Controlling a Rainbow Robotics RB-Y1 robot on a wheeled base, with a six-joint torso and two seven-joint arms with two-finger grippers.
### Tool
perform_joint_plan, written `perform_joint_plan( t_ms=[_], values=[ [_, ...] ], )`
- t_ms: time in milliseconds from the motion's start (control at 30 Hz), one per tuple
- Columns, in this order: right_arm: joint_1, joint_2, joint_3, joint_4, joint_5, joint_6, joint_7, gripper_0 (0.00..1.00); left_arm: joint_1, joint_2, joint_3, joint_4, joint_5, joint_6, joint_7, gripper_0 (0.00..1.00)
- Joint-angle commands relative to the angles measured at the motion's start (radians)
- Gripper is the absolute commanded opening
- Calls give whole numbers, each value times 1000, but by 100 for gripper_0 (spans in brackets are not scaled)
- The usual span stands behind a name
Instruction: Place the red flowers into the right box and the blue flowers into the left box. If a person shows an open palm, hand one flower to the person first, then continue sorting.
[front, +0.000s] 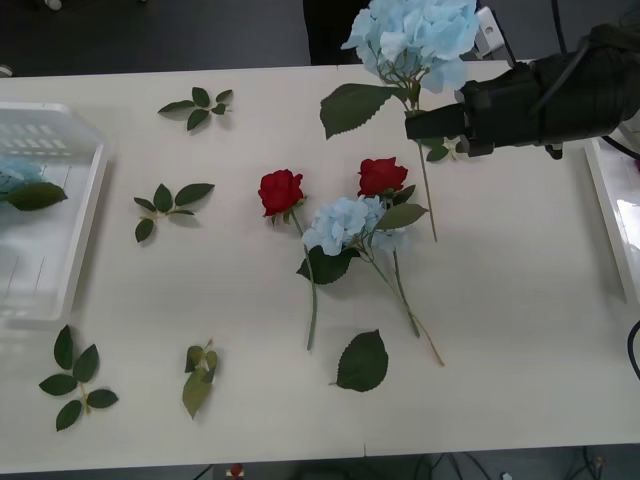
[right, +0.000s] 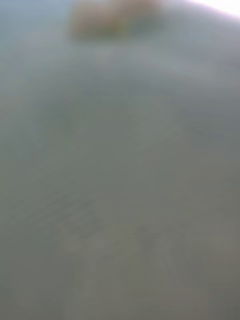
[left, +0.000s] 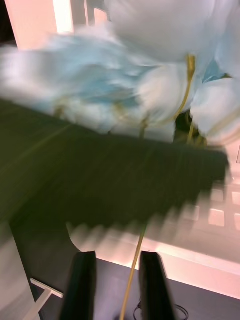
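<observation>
My right gripper (front: 425, 125) is shut on the stem of a blue flower (front: 415, 38), held up over the table's far right with its stem hanging down. Two red flowers (front: 281, 190) (front: 381, 175) lie mid-table, and a second blue flower (front: 345, 222) lies between them. The left box (front: 85, 215) holds another blue flower (front: 15, 180). In the left wrist view my left gripper (left: 118, 257) stands open, its black fingers (left: 82, 285) either side of that blue flower's (left: 100, 90) thin stem, over the grey floor beyond the box's rim. The right box (front: 612, 210) shows at the right edge.
Loose green leaf sprigs lie at the far middle (front: 198, 105), left of centre (front: 168, 205), front left (front: 75, 378) and front (front: 200, 375). A single leaf (front: 362, 362) lies near the stems' ends. The right wrist view is a grey blur.
</observation>
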Motion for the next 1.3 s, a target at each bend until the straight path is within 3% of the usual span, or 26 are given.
perform_joint_plan(
  t_ms=[33, 300, 500, 667, 800, 1033, 1300],
  values=[
    [-56, 70, -14, -75, -67, -58, 80, 0, -24, 58, -8, 9, -16, -29, 23, 100],
    [-69, 216, -13, -115, -73, -128, 128, 0, -21, 58, 10, 9, 62, -37, 12, 100],
    [-100, 288, 49, -115, -116, -235, 133, 0, 11, 58, 90, -8, 469, -52, -57, 100],
    [-115, 320, 89, -131, -163, -300, 142, 0, 128, 49, 23, -160, 872, -238, -40, 100],
    [-115, 351, 98, -135, -165, -328, 134, 0, 234, -3, -66, -333, 1015, -422, -11, 100],
    [-115, 363, 139, -141, -169, -401, 136, 0, 369, -100, -224, -641, 1060, -647, 64, 100],
    [-115, 363, 142, -143, -169, -401, 131, 0, 377, -218, -365, -753, 1072, -758, 69, 100]
  ],
)
